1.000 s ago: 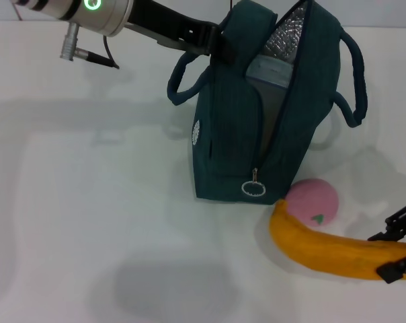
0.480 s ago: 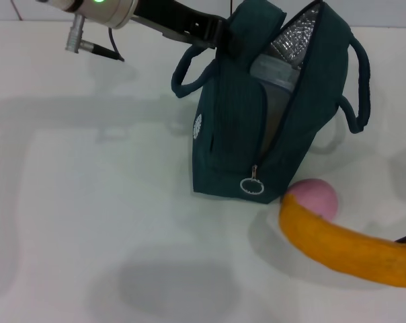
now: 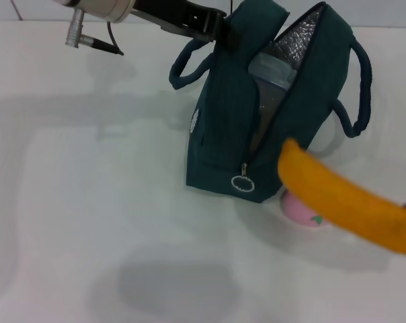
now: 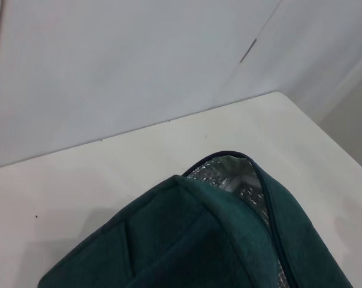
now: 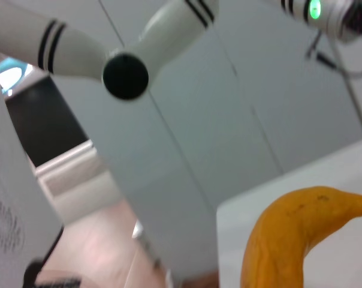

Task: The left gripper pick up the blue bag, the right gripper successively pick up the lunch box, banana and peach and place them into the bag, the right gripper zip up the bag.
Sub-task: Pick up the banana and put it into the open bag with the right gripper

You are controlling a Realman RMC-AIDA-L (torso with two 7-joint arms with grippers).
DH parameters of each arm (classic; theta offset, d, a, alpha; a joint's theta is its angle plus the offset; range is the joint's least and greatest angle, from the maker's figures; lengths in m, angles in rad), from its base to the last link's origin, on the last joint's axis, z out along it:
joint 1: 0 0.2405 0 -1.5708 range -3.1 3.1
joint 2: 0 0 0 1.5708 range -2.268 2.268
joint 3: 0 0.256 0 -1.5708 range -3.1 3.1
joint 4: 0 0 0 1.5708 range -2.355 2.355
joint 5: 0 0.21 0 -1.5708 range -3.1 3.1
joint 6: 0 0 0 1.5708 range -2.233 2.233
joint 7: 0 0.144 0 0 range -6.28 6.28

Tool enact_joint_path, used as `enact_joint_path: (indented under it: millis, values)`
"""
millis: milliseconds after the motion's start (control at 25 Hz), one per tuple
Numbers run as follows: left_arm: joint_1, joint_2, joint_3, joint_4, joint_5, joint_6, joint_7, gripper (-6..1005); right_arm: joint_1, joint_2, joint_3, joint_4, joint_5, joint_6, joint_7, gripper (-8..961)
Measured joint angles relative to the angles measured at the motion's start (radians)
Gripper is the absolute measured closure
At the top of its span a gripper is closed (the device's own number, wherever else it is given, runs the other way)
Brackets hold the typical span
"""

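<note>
While blue bag (image 3: 257,114) is gripped top centre by left gripper (image 3: 213,27), banana (image 3: 344,202) is raised lower right; right gripper jaws are part open.

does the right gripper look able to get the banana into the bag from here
Probably yes: the banana is lifted with its tip beside the blue bag, whose unzipped mouth the left gripper holds up; nothing blocks it.

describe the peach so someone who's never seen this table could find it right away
Start at the blue bag standing open on the white table. At the foot of its near right corner, the peach sits partly hidden under the lifted banana. It is the only round pink thing, with a small green leaf mark.
</note>
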Motion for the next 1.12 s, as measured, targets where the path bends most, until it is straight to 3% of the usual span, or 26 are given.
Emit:
enact_joint_path:
  millis: [280, 560, 1120]
  values:
    - [0.003, -0.002, -0.001, 0.000, -0.003, -0.001, 0.000, 909, -0.020, 0.029, 0.115, 0.070, 0.064, 0.016, -0.004, 514]
    - [0.003, -0.004, 0.001, 0.000, -0.006, -0.001, 0.000, 909, -0.011, 0.038, 0.152, 0.210, 0.078, 0.104, 0.088, 514]
    - [0.004, -0.008, 0.004, 0.002, -0.011, 0.001, 0.027, 908, 0.019, 0.127, 0.182, 0.250, 0.124, 0.248, 0.566, 514]
